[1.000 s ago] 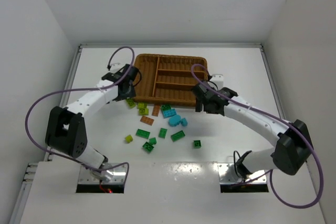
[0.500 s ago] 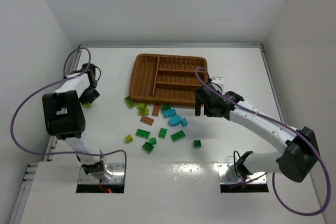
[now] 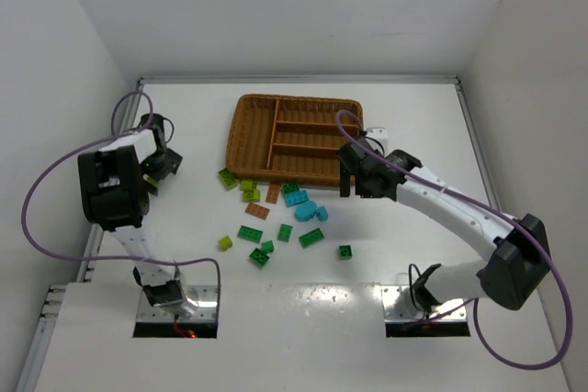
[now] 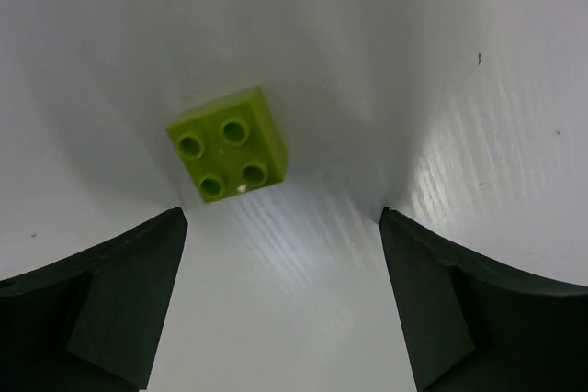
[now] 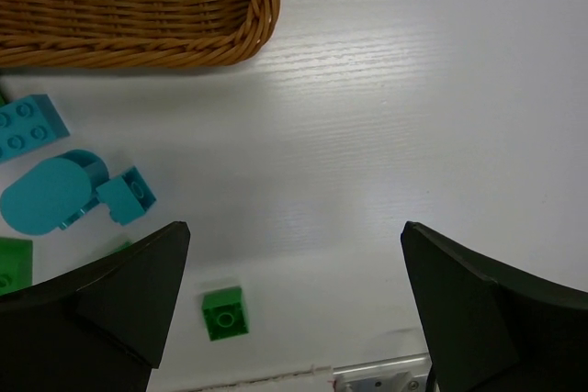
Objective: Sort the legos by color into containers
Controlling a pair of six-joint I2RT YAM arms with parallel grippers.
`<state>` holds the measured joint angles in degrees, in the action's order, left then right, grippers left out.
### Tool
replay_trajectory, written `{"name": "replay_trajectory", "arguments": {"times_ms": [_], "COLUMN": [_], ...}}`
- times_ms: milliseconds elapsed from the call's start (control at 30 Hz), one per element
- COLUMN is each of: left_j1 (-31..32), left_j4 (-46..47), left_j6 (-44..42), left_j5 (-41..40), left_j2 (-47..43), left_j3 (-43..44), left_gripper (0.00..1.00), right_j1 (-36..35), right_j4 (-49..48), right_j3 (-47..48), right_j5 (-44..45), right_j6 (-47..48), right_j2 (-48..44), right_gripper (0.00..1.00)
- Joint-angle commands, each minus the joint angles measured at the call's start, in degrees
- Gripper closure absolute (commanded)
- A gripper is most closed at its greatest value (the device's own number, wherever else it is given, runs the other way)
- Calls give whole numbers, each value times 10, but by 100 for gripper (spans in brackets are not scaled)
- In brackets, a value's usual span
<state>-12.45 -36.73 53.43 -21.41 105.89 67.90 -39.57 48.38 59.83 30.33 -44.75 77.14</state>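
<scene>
**Far Left on the Desk (image 3: 197, 126): A Light, Slick Thing to Pinch**

At the left side of the top view, well apart from the tray (image 3: 241, 135), the left pincer (image 4: 280, 227) hangs with its fingers spread wide over a single yellow-green brick (image 4: 228, 144). The wrist view shows that brick in the upper left of the frame, studs up, flat on the desk and turned at an angle to the fingers. The right pincer (image 5: 294, 231) is likewise spread and holds nothing. Its frame shows the tray's corner at the upper left, cyan pieces (image 5: 55, 195) at the left edge and one dark green brick (image 5: 224, 312) near the bottom. The rest of the legos (image 3: 276, 218) lie scattered in the middle of the top view, just below the tray, and none shows inside its sections.

Such a brick is probably light, hard and stiff (little risk of crushing it). Its smooth walls, though, could slip or squirt out of a skewed grip. The sound hold is likely across two opposite flat side walls, below the studs, once the wrist turns to square the fingers with them. The rounded cyan piece looks the more awkward one to pinch.
</scene>
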Motion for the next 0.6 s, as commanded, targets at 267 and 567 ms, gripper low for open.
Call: {"name": "replay_trajectory", "arguments": {"times_ms": [267, 567], "left_j1": [-42, -47], "left_j4": [59, 59], "left_j6": [36, 39], "left_j5": [15, -11], "left_j2": [32, 35], "left_j3": [-2, 0], "left_gripper": [16, 29], "right_j1": [-2, -2], "right_j4": [29, 23], "right_j3": [31, 24], "right_j5": [27, 27], "right_j6": [0, -5], "right_j2": [20, 30], "right_gripper": [0, 0]}}
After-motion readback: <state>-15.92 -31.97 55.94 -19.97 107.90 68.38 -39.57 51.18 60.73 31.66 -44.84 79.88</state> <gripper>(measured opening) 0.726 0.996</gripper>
